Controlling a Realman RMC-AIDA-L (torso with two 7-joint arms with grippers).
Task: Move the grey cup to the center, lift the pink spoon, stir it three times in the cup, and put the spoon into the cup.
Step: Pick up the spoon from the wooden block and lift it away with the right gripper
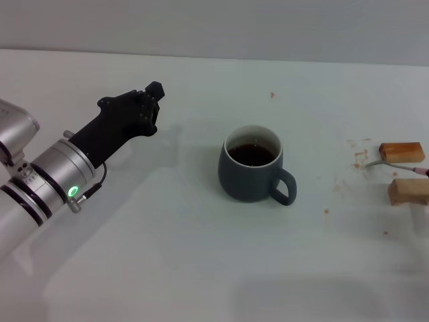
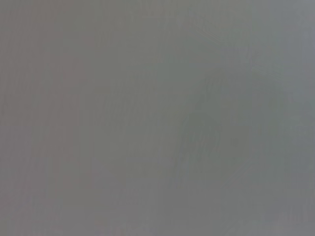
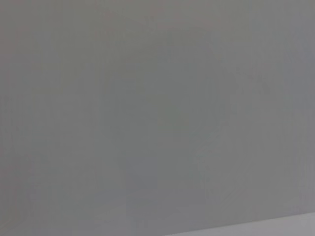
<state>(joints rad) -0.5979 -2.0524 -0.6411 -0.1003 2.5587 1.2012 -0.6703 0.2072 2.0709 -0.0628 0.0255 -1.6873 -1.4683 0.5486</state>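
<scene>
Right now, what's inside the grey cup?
Dark brown liquid fills the grey cup, below its white inner wall. The pink spoon is not in it; it is off to the robot's right by two wooden blocks. Anything beneath the liquid's surface is hidden.

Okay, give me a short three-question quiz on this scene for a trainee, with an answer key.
1. True or false: the pink spoon already stands inside the grey cup.
2. Which gripper shows in the head view? A) left B) right C) both
3. Fill in: the spoon is between two small wooden ____.

Key:
1. False. It is held in the right gripper, off to the cup's right, by the wooden blocks.
2. A. The left gripper hovers to the cup's left, apart from it.
3. blocks
</scene>
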